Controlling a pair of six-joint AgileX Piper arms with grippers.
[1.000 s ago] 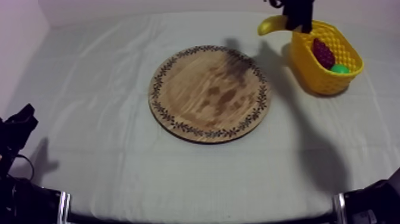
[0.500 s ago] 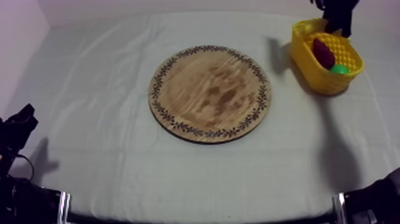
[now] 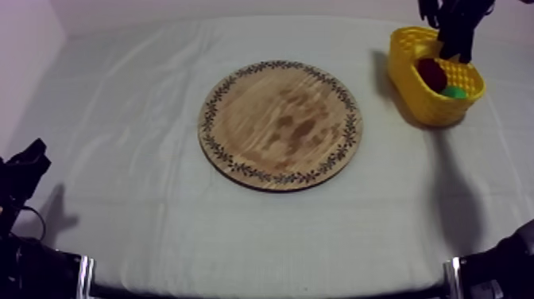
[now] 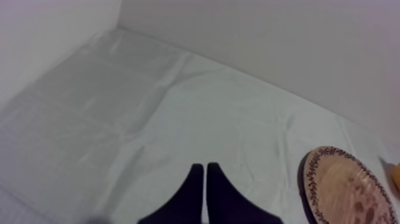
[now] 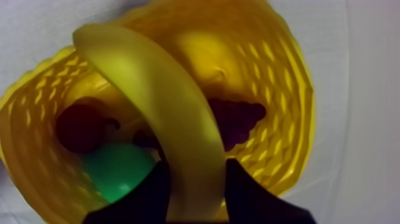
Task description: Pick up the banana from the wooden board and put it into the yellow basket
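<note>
Grey-white cloth [image 3: 143, 143] covers the table, and the round wooden board [image 3: 280, 125] lies bare at its middle. At the far right stands the yellow basket [image 3: 413, 79]. The right gripper [image 5: 196, 176], at the basket's back rim half a second ago, now hangs over it, letting go of the banana [image 5: 161, 101] above the grapes [image 5: 235, 119] and a green pear [image 5: 116, 170]. The left gripper [image 4: 205, 179] rests with its fingers together.

I am holding my right arm out at two o'clock, my right gripper [image 5: 196, 179] letting go of a banana [image 5: 149, 95] between its fingers. My left gripper [image 4: 205, 174] is resting near nine o'clock, fingers pressed together.
</note>
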